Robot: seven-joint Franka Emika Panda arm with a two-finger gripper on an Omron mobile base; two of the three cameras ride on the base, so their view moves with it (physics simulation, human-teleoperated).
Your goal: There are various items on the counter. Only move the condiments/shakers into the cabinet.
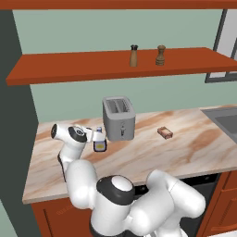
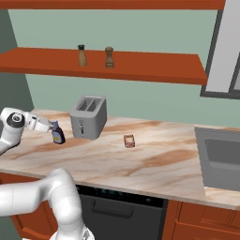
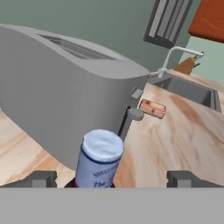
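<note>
My pincer (image 3: 112,179) stands wide, fingertips (image 3: 43,179) well apart either side of the sauce bottle (image 1: 99,142), touching nothing I can make out. The bottle stands upright on the bench (image 1: 152,157), far left, just beside the toaster (image 1: 119,117). Its yellow label carries print too small to read. Rightward lies the orange-brown block (image 1: 165,133). Both shakers (image 1: 134,56) (image 1: 160,55) stand on the wall shelf (image 1: 83,66).
</note>
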